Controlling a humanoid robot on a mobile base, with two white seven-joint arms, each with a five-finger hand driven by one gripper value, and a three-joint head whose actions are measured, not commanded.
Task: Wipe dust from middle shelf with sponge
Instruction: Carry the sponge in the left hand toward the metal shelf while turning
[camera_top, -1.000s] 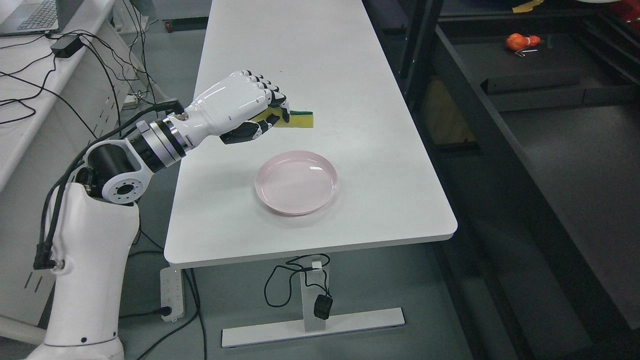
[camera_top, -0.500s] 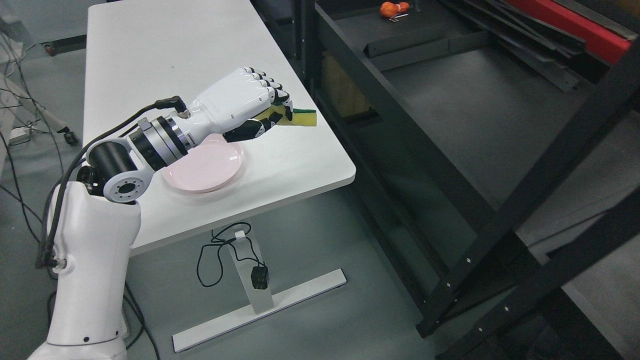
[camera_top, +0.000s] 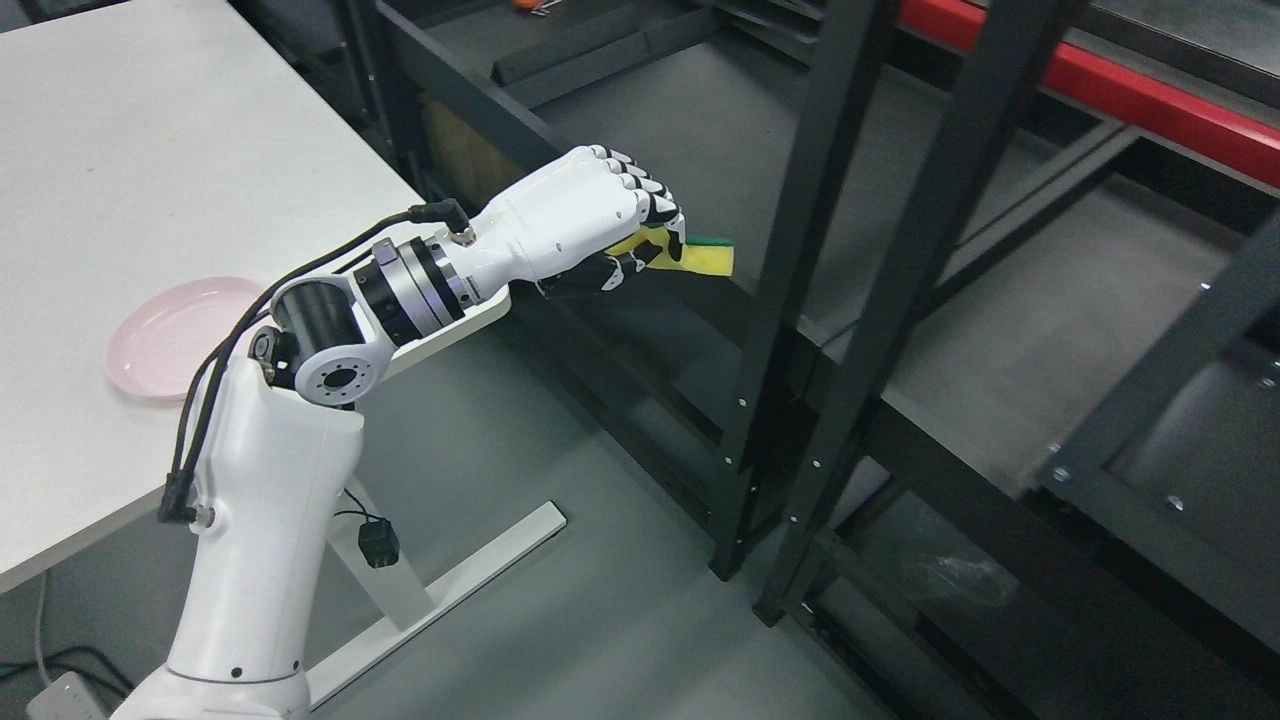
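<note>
Left hand (camera_top: 590, 235) clamps yellow-and-green rectangular sponge (camera_top: 700, 256), poised at dark metal shelf (camera_top: 950, 330) front edge; black upright post (camera_top: 790, 270) just beyond.

White tabletop (camera_top: 150, 130) at left, pink plate (camera_top: 170, 335) lying flat near its front edge. Black adapter (camera_top: 378, 543) dangling on a cable under it, beside the table's foot (camera_top: 440, 590). Red beam (camera_top: 1120, 100) upper right. Grey floor (camera_top: 600, 600).

Your view swings right off the table (camera_top: 150, 150), left hand (camera_top: 600, 225) now carries the sponge (camera_top: 700, 255) over the dark shelf (camera_top: 700, 130)
</note>
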